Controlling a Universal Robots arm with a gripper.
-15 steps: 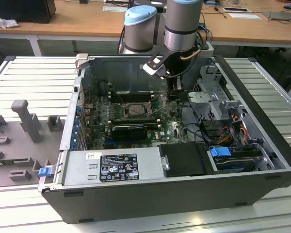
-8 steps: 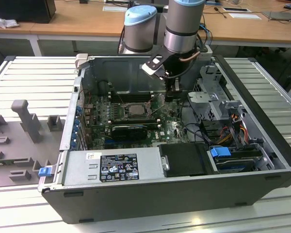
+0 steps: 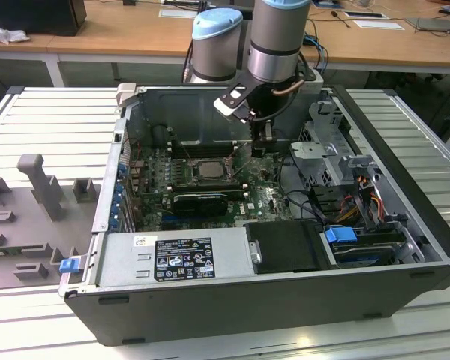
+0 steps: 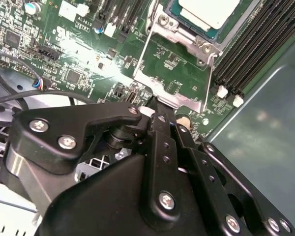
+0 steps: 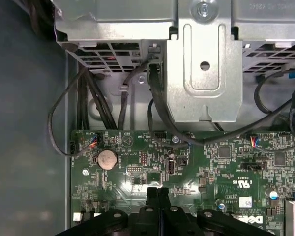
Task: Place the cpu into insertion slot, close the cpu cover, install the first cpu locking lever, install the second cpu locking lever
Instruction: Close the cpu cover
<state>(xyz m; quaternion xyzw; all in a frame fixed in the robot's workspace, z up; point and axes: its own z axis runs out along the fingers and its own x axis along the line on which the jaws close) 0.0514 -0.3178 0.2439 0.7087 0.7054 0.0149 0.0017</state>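
Wooden desks (image 3: pixel 135 34) stand behind the grey slatted bench (image 3: pixel 52 112) that carries the open computer case (image 3: pixel 285 300). I reach down into it over the green motherboard (image 5: pixel 211 162). My hand (image 4: pixel 156 104) has its fingers drawn together. In the second wrist view their tips meet the near edge of the cpu cover (image 4: pixel 174 100), which stands tilted up and open. I cannot tell whether that thin edge is nipped between them. Beyond it the cpu (image 4: pixel 206 11) lies seated in the insertion slot (image 4: pixel 179 34), beside the long black memory slots (image 4: pixel 255 49).

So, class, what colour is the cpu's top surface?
Pale silvery grey metal. The cpu shows best in the second wrist view.
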